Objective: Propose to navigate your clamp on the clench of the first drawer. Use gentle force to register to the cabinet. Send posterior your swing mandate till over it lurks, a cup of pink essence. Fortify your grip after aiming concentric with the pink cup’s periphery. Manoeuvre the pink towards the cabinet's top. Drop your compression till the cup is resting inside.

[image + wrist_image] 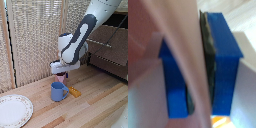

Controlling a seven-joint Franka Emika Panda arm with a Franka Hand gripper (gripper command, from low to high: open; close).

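1. The clamp (62, 74) hangs from the bulky white and grey arm (82, 35) just above the bench (95, 102), a little behind the blue mug (59, 91).
2. The pink cup (60, 78) sits directly under the clamp, behind the blue mug and almost touching it; only a small pink part shows below the clamp.
3. In the wrist view the cup's thin pink wall (183, 55) runs between the two blue fingers (223, 60), with a dark pad pressed against it on one side, so the fingers are closed on the rim of the pink cup.
4. Whether the cup's base touches the bench or is lifted cannot be told.
5. A small orange object (74, 91) lies on the bench just beside the blue mug, on the exterior view's right.
6. A white plate (14, 111) with a patterned rim rests on the bench well apart from the blue mug, on the exterior view's left.
7. The cabinet (107, 47) stands behind and to the exterior view's right of the blue mug; its first drawer (111, 37) is partly covered by the arm.
8. The clench (100, 43) shows as a thin pale bar.
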